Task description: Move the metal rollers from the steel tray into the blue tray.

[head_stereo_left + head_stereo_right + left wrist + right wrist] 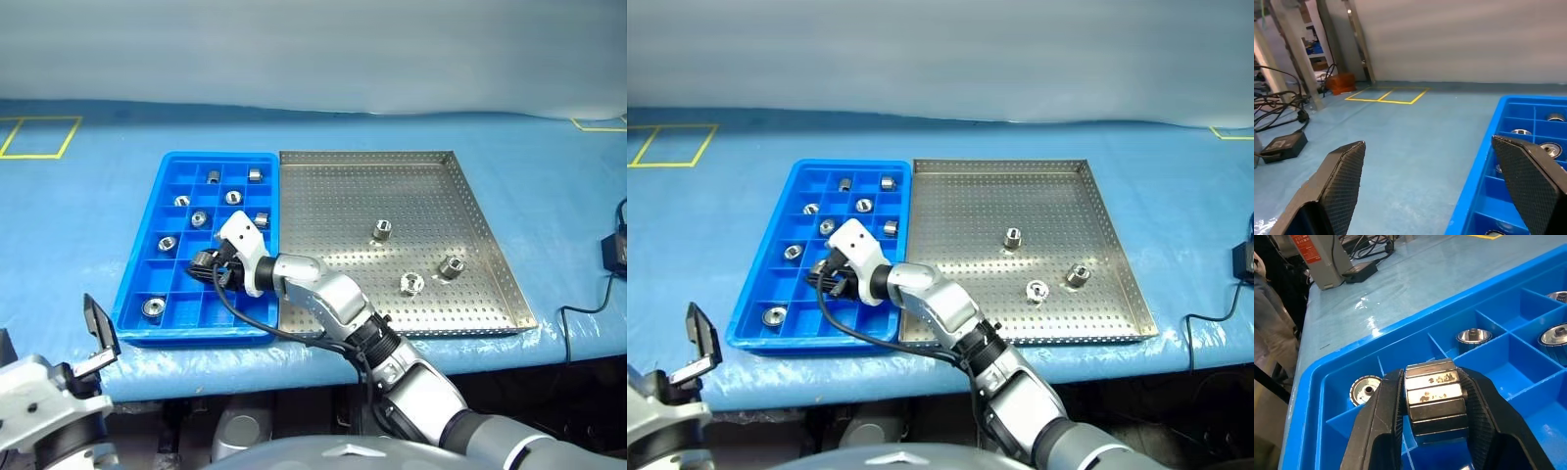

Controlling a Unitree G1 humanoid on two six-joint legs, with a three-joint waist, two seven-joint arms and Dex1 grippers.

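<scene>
The right gripper (1436, 431) clenches one metal roller (1435, 399) over the blue tray (137, 284), near its front edge. The left gripper (1449, 186) hangs released beside that tray's left rim. Three metal rollers (410, 284) lie in the steel tray (490, 245).

Right arm reaching from lower right toward frame centre-left, wrist bent, right gripper (1435, 416) clamped on a roller (1436, 401) between both fingers. Left gripper (1449, 181) low at lower left of frame, fingers spread wide, holding nothing.
</scene>
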